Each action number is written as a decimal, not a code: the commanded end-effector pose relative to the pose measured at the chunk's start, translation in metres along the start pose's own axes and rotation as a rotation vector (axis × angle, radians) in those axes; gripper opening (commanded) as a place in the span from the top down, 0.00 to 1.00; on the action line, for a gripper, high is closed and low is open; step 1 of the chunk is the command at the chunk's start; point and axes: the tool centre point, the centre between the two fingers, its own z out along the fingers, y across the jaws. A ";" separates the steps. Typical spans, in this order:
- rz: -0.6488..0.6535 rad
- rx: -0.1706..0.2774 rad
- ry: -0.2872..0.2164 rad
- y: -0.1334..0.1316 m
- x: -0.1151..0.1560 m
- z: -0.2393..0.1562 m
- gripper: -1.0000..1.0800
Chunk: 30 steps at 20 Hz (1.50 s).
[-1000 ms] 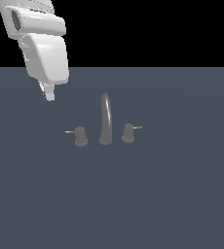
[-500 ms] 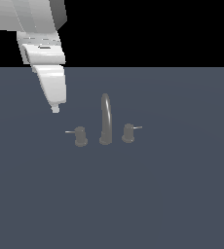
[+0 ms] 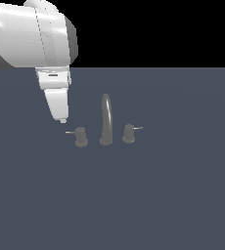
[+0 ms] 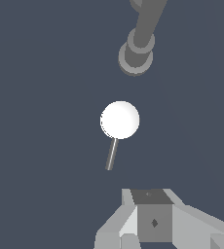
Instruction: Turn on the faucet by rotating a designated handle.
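The white arm's gripper (image 3: 62, 118), fingers apparently together, hangs left of centre just above the small grey knob handle's (image 3: 80, 137) thin lever, seemingly poised to push it.

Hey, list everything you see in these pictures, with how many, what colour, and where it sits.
spout: one, dark grey, tall slim arch on a round base, centre of the faucet set.
handle: one, grey knob with a thin pale lever pointing to the exterior view's left, on that side of the spout.
twin knob: one, grey, lever pointing to the exterior view's right, on the spout's other side.
surface: one, flat slate blue, under the whole set.
arm: one, white with a grey band, upper part of the exterior view's left.
pincer: one, white, pointing down, tip above the handle's lever and apart from it; open or shut cannot be told.
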 end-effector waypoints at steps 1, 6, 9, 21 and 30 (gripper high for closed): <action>0.047 -0.001 0.002 -0.012 0.005 0.014 1.00; 0.129 -0.002 0.002 -0.032 0.015 0.039 1.00; 0.169 -0.003 0.001 -0.041 0.021 0.050 1.00; 0.233 -0.003 -0.003 -0.057 0.030 0.067 1.00; 0.232 -0.002 -0.003 -0.046 0.021 0.067 1.00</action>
